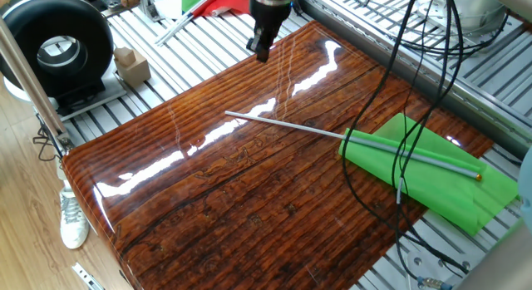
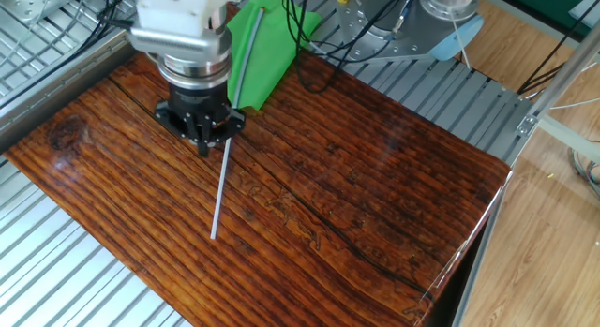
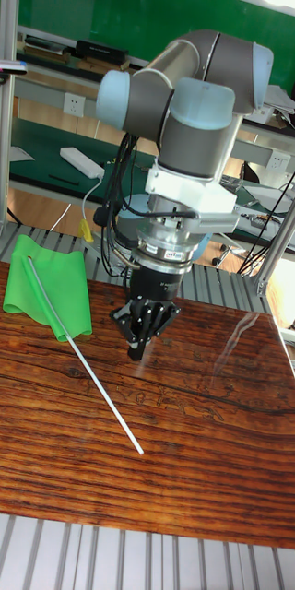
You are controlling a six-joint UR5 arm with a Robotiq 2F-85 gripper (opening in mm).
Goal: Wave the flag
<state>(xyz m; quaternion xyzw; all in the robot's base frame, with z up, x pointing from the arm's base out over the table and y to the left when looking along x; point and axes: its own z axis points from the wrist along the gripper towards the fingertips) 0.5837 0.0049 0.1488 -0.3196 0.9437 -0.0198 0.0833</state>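
The flag lies flat on the wooden table. Its green cloth rests at the table's right end, and the thin grey rod points toward the middle. A small orange tip shows at the cloth end. The flag's cloth and rod also show in the other fixed view, and the cloth and rod in the tall view. My gripper hangs above the table, fingers pointing down and pressed together, holding nothing. Its tips hover beside the rod without touching it, as the gripper in the tall view shows.
Black cables hang across the green cloth. A black round blower and a wooden block stand on the slatted frame at the left. A red-and-green flag lies behind the table. The arm's base stands beyond the far edge.
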